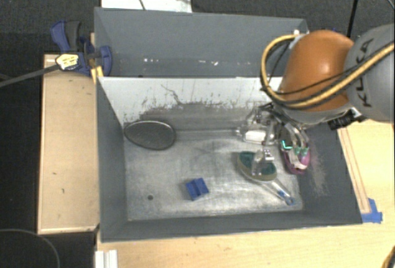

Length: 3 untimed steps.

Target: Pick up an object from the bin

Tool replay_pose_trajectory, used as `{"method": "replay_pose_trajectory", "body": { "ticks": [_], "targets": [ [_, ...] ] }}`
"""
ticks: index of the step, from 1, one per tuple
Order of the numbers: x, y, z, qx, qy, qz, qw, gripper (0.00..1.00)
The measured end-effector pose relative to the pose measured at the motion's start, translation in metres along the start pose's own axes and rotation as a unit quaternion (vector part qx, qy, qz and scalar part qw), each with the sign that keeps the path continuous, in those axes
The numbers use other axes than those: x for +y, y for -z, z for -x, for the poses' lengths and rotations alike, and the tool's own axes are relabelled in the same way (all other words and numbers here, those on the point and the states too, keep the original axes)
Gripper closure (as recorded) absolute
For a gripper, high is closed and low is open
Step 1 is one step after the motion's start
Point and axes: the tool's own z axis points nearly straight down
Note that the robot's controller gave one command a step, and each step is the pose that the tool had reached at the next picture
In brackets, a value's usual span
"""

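My gripper (269, 140) hangs low at the right side of the bin, under the arm's orange cover. Directly below it lies a teal, rounded thing with a clear rim (258, 166); a thin clear handle with a blue tip (285, 196) runs from it toward the front right. A purple and pink thing (299, 160) lies just right of the gripper, partly hidden by the wrist. A small white piece (253, 135) lies close to the gripper's left.
A dark grey oval disc (149, 135) rests at the back left of the bin floor. A small blue block (195, 188) lies near the front, left of the middle. The arm and its cables cover the back right corner.
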Motion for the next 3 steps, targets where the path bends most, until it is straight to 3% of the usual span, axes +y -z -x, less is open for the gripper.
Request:
{"method": "replay_pose_trajectory", "body": {
  "ticks": [1, 2, 3],
  "targets": [
    [-0.062, -0.113, -0.004, -0.0055, -0.069, 0.001, 0.9976, 0.0],
    [-0.064, -0.081, -0.008, -0.0059, -0.167, 0.001, 0.9859, 0.0],
    [-0.072, -0.061, 0.011, -0.0052, -0.214, 0.001, 0.9768, 0.0]
  ]
}}
